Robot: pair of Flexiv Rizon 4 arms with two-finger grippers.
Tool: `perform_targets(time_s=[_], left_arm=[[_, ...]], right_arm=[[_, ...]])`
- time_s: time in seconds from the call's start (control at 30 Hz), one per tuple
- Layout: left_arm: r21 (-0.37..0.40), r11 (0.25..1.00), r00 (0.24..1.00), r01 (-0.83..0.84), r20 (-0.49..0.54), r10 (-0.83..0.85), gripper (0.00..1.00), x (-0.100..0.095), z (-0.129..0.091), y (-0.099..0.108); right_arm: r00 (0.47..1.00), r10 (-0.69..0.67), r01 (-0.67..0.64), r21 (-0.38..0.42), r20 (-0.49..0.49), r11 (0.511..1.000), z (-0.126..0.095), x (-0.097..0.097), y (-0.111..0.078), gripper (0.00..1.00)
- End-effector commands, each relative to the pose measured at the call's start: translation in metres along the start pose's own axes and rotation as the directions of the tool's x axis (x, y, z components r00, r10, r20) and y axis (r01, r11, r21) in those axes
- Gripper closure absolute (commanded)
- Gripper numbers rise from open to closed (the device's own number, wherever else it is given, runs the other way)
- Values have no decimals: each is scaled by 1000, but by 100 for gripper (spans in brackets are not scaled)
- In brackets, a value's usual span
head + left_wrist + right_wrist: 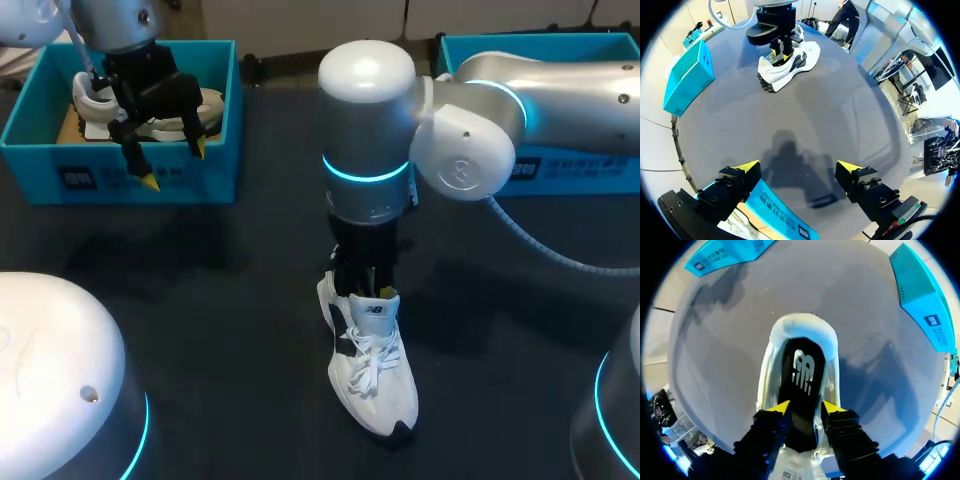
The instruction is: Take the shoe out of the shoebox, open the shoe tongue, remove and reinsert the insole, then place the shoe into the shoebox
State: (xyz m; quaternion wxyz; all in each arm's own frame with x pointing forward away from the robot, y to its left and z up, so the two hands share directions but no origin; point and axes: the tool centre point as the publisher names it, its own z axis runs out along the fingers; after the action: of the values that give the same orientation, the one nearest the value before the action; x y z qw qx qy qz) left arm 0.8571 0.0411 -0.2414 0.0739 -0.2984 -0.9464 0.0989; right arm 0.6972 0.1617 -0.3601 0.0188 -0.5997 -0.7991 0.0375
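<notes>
A white shoe (pixel 372 360) with white laces lies on the dark table near the middle, toe toward me. My right gripper (pixel 366 282) points down into its opening. From the right wrist its yellow tips (pixel 806 407) stand a little apart over the black insole (pixel 802 371), which lies flat inside the shoe (pixel 802 332) and runs between them; I see no pinch on it. My left gripper (pixel 173 165) hangs wide open over the front wall of the blue shoebox (pixel 150 185) at the far left. Nothing is between its fingers (pixel 747 169); the shoe (pixel 790 62) lies well ahead of them.
A second light shoe (pixel 95 105) lies in the left shoebox. Another blue box (pixel 580 165) stands at the far right, behind my right arm. My arms' white bases fill the near left and right corners. Dark bare table surrounds the middle shoe.
</notes>
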Motion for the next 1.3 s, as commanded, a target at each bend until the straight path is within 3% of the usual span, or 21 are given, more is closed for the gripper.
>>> perform_targets(time_s=[0.03,0.17,0.2,0.87,1.3], left_arm=[[0,1000,1000,-1,-2,1,0,-1,0,1],[0,1000,1000,-1,-2,1,0,-1,0,1],[0,1000,1000,-1,-2,1,0,-1,0,1],[0,1000,1000,-1,-2,1,0,-1,0,1],[0,1000,1000,-1,-2,1,0,-1,0,1]], right_arm=[[1000,1,-1,-6,14,1000,-3,6,-5,48],[1000,9,-9,-9,17,1000,-3,7,-9,4],[1000,13,-13,-11,15,1000,-3,7,-11,0],[994,83,-78,-61,72,995,-22,7,-27,0],[990,128,-125,-63,54,990,-23,5,-40,0]])
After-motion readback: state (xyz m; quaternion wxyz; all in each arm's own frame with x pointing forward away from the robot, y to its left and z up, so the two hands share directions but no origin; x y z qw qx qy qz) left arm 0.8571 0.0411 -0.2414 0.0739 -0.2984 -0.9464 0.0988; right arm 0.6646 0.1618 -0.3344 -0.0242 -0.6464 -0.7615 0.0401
